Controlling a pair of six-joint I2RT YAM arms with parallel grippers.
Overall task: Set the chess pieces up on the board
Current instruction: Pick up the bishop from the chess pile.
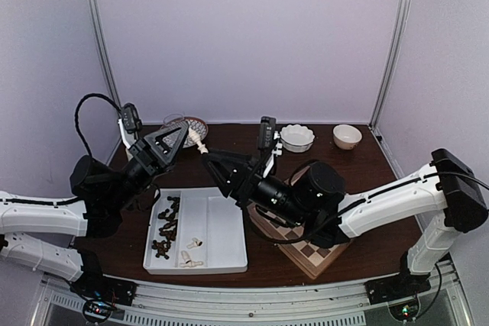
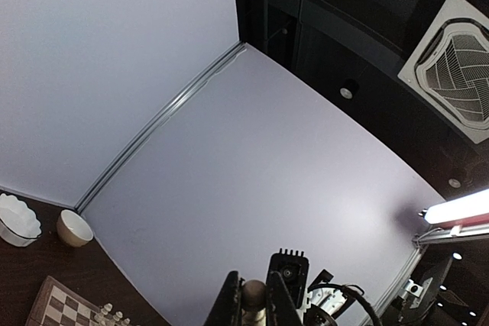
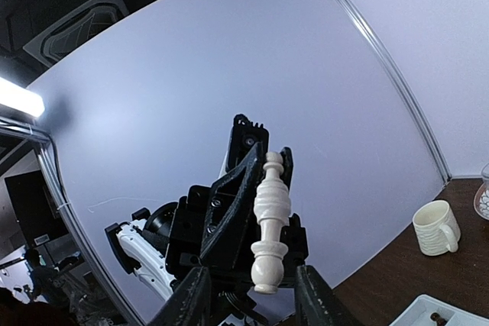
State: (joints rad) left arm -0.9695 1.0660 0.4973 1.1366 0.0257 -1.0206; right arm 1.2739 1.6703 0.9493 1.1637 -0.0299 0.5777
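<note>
A cream chess piece (image 1: pixel 199 141) is held in the air above the table's back left, with my left gripper (image 1: pixel 183 135) shut on its upper part. In the left wrist view its rounded end (image 2: pixel 254 293) shows pinched between the two fingers. In the right wrist view the same piece (image 3: pixel 271 215) hangs with its base between my right gripper's (image 3: pixel 250 284) jaws, which are open with a gap on each side. The right gripper (image 1: pixel 208 159) faces the left one nose to nose. The board (image 1: pixel 315 256) lies under the right arm, mostly hidden. A few pale pieces (image 2: pixel 107 312) stand on the board (image 2: pixel 61 307).
A white three-compartment tray (image 1: pixel 221 227) at front centre holds dark pieces (image 1: pixel 164 227) on its left and a few cream ones (image 1: pixel 191 253). Two white bowls (image 1: pixel 296 137) (image 1: pixel 347 136) and a patterned dish (image 1: pixel 197 123) stand at the back. A cream cup (image 3: pixel 435 227) shows in the right wrist view.
</note>
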